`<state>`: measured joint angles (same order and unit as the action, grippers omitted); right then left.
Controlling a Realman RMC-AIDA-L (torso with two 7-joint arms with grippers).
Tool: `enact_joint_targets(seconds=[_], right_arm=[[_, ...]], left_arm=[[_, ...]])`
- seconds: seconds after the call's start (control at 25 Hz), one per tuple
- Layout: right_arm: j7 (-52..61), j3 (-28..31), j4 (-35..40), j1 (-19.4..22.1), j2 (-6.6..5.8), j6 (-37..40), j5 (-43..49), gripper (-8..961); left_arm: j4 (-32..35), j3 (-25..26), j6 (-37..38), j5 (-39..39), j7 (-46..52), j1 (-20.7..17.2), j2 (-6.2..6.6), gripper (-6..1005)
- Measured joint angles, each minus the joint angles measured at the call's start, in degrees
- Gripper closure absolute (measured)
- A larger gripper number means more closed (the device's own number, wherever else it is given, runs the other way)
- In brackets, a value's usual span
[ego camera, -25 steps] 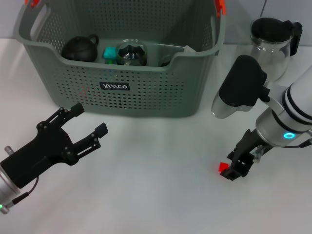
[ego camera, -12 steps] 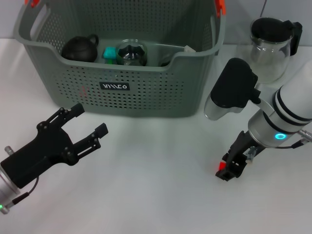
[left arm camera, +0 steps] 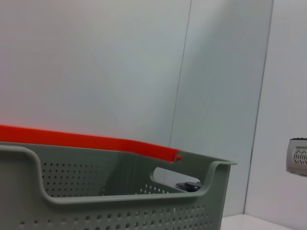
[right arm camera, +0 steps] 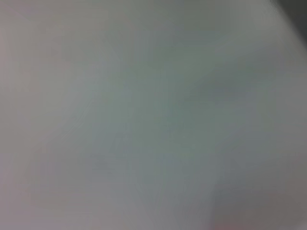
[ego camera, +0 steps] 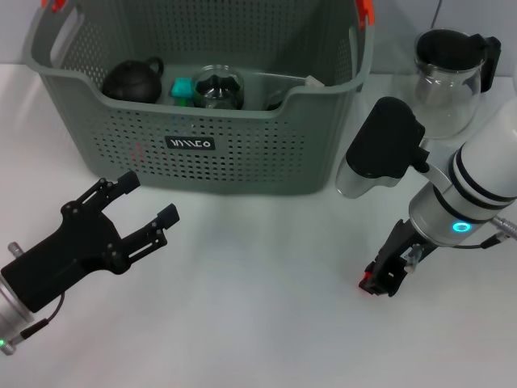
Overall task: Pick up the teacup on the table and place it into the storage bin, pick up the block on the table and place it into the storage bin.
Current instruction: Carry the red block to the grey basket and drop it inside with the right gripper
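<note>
One black label (ego camera: 191, 143) on the storage bin (ego camera: 242, 162) carries white, seemingly unreadable lettering.

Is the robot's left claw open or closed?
Open. The left claw hovers above the table with its fingers spread apart, holding nothing.

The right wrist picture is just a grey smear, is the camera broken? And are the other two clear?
Right wrist view: only soft, featureless grey blur, nothing identifiable, so whether the camera is at fault cannot be told. Head view: sharp and evenly lit, with a soft shadow under the storage bin and faint reflections on the glass teapot. Left wrist view: clear, showing the bin's rim against a plain wall.
</note>
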<state>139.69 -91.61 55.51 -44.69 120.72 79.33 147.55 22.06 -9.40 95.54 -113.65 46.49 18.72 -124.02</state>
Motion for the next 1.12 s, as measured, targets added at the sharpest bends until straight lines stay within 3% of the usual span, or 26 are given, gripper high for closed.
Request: enact_joint_targets(seconds=[0.12, 0.24, 0.36, 0.52, 0.64, 0.76, 0.92, 1.12], right_arm=[[0.2, 0.54, 0.52, 0.29, -0.04, 0.9, -0.63, 747], [0.47, 3.08, 5.69, 1.87, -0.4, 4.32, -2.1, 756], [-0.35, 9.43, 16.12, 4.76, -0.49, 10.41, -4.84, 756], [-1.98, 19.42, 31.62, 7.85, -0.55, 16.73, -14.94, 757], [-4.67, 26.62, 37.4, 8.45, -0.56, 15.96, -25.94, 757], [-6.67, 29.79, 36.85, 7.48, -0.57, 10.08, -33.08, 757], [-6.91, 25.28, 30.3, 4.05, -0.52, -3.82, -32.3, 756], [-4.9, 20.43, 13.26, -6.69, -0.54, -17.56, -24.45, 745]], left_arm=[[0.0, 0.0, 0.0, 0.0, 0.0, -0.02, 0.0, 156], [0.0, -0.01, 0.0, 0.0, 0.0, -0.26, 0.0, 156], [0.0, 0.0, 0.01, 0.01, 0.0, -0.45, 0.0, 156], [0.07, 0.0, 0.06, 0.01, 0.0, -0.51, 0.0, 156], [0.09, -0.01, 0.07, 0.01, 0.0, -0.28, 0.0, 156], [0.09, -0.01, 0.24, 0.01, 0.0, 0.03, 0.0, 156], [0.09, 0.0, 0.57, 0.01, 0.0, 0.06, 0.0, 156], [0.09, 0.0, 0.5, 0.01, 0.0, 0.05, 0.0, 156]])
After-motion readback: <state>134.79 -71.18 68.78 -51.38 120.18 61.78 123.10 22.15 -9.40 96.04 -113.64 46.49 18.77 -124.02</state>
